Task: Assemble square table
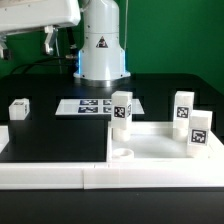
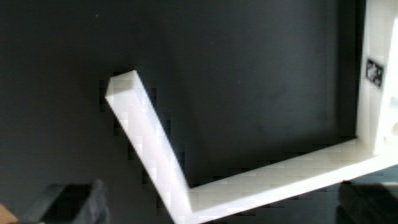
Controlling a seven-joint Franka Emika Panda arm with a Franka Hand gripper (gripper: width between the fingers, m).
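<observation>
The square table's white slab [image 1: 160, 143] lies at the exterior view's right, tucked into the corner of the border rail, with a round socket [image 1: 123, 153] showing at its near left corner. Two tagged legs [image 1: 199, 134] [image 1: 183, 107] stand upright at its right part. A third leg [image 1: 122, 110] stands at its back left edge. Another leg [image 1: 20, 108] lies alone at the far left. My gripper [image 1: 48, 42] hangs high at the front left, far from all parts. In the wrist view the gripper [image 2: 228, 210] is open, its dark fingertips [image 2: 71, 205] holding nothing.
The low white border rail [image 1: 50, 175] [image 2: 151, 140] runs along the table's front and turns up at the right. The marker board [image 1: 90, 106] lies flat before the robot base [image 1: 102, 50]. A tagged white edge [image 2: 374, 85] shows at the wrist view's side.
</observation>
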